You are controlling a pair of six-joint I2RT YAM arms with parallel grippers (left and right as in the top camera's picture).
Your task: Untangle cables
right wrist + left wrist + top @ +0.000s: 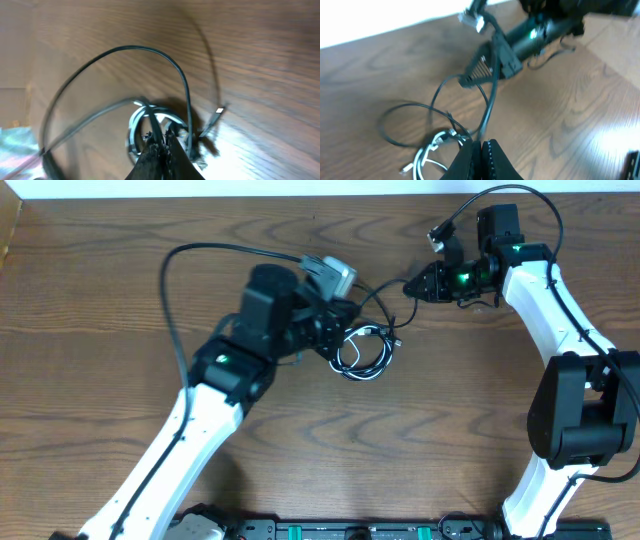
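The cables (365, 352) lie in a small tangle at the table's middle, black loops mixed with a white coil (427, 155). My left gripper (338, 335) sits at the tangle's left edge. Its jaws (482, 143) are shut, and a black cable (490, 100) runs from their tip. That cable slopes down to my right gripper (410, 286), which hovers right of the tangle and points left. In the right wrist view the right gripper (159, 137) is shut on that black cable (151, 120). The white coil (134, 127) and a loose plug end (218, 111) lie beyond it.
A thick black robot wire (185, 260) loops from the left arm over the table's back left. The right arm's base (580, 415) stands at the front edge, right of the middle. The table's far edge (395, 30) meets a white wall.
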